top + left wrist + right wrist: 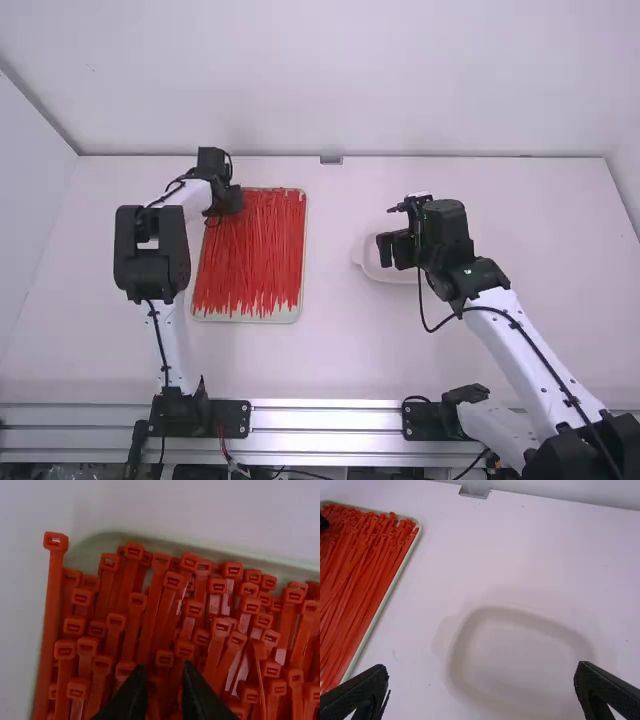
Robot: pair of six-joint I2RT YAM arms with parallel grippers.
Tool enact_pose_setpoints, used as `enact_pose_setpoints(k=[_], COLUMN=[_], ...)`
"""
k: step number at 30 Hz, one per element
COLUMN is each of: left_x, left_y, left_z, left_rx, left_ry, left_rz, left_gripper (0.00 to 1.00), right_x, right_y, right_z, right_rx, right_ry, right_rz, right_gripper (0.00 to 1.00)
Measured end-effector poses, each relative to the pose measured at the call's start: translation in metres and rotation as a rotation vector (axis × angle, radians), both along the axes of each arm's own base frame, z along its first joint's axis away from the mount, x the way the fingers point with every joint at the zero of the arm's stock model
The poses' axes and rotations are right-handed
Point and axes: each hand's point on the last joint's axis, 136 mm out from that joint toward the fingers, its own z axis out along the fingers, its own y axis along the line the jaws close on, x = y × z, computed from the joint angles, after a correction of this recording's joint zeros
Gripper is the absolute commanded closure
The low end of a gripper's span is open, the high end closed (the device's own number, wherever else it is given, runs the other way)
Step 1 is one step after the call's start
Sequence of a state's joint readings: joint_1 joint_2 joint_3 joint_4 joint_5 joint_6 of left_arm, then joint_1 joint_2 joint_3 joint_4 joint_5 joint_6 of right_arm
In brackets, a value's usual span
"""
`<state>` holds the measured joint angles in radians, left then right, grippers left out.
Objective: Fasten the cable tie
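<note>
My left gripper, narrowly parted over packed red cable ties, may pinch several at once; right gripper hangs wide open

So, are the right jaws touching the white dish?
Apart. Right wrist view shows the right jaws spread wide, hovering well above the white dish.

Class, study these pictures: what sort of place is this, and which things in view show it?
Probably a robotics lab bench: the left arm and right arm stand on a metal rail at a white-walled table, with a tray of red cable ties set out.
</note>
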<state>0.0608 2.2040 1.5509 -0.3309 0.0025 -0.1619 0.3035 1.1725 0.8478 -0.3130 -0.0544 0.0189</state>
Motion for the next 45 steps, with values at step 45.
enact_pose_setpoints(k=[45], left_x=[-0.004], left_y=[0.0023], left_z=[-0.002], left_rx=[0.011], left_ry=[0.018], left_rz=[0.01], left_gripper=[0.9], right_x=[-0.0033], right_y=[0.009], right_z=[0.0], right_rx=[0.002], right_ry=[0.001], right_rz=[0.025], right_gripper=[0.01])
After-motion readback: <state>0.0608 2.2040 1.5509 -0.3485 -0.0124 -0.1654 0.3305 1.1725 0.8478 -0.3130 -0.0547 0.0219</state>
